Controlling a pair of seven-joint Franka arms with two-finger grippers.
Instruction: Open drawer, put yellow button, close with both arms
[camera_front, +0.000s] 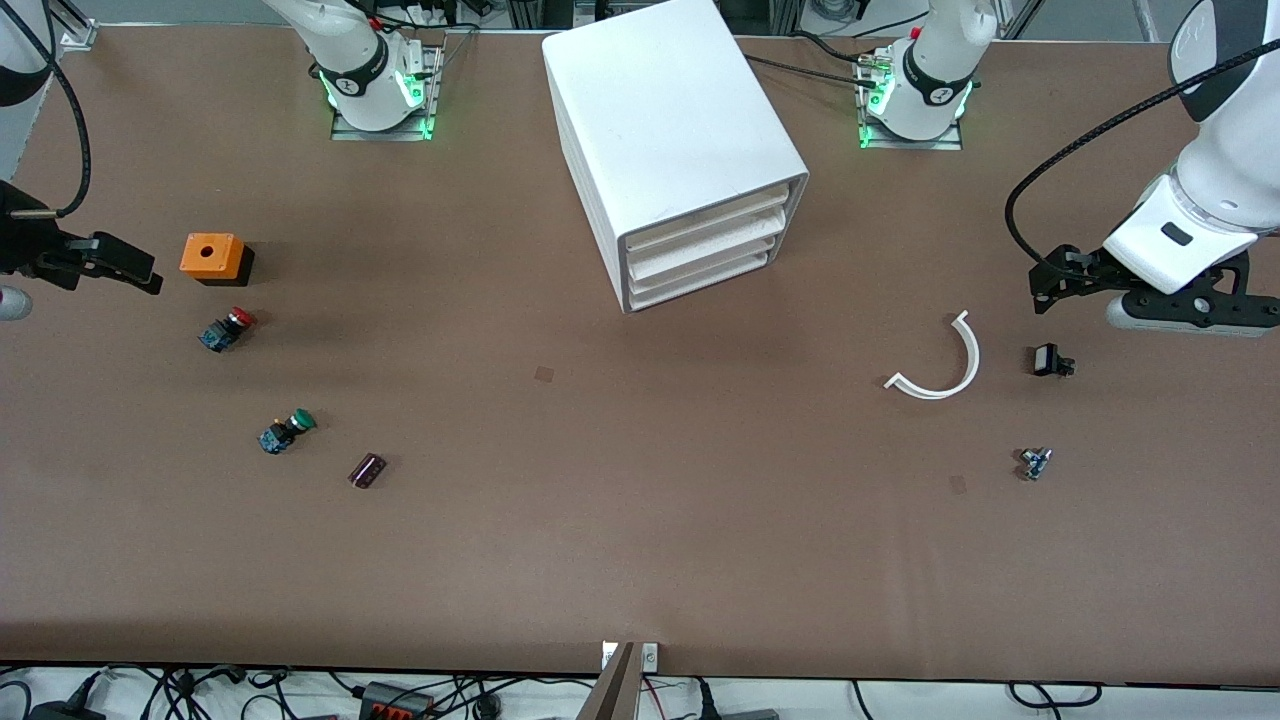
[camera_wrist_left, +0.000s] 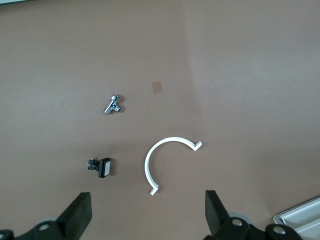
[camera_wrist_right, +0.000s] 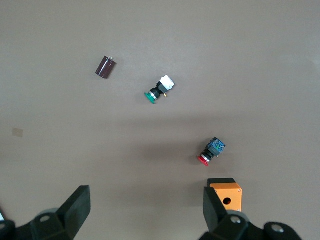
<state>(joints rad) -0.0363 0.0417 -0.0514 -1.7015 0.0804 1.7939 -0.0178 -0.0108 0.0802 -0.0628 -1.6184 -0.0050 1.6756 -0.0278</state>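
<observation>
At counter's middle, drawer (camera_front: 715, 222) shut; no yellow button seen.
Both tools, left (camera_wrist_left: 147, 212) and right (camera_wrist_right: 145, 210), spread apart; I'd hook the light, stiff drawer's front lip.

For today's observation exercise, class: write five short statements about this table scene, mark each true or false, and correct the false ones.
1. All three drawers of the white cabinet are pushed in. True; the drawer on top is shut too.
2. A yellow button lies beside the red-capped button. False: no yellow button can be seen; an orange box sits there.
3. The left pincer grips the white curved strip. False: it is open, above the table, holding nothing.
4. The green-capped button lies nearer the front camera than the red-capped one. True.
5. The right pincer is shut on the orange box. False: it is open, empty, over the table at the right arm's end.
</observation>
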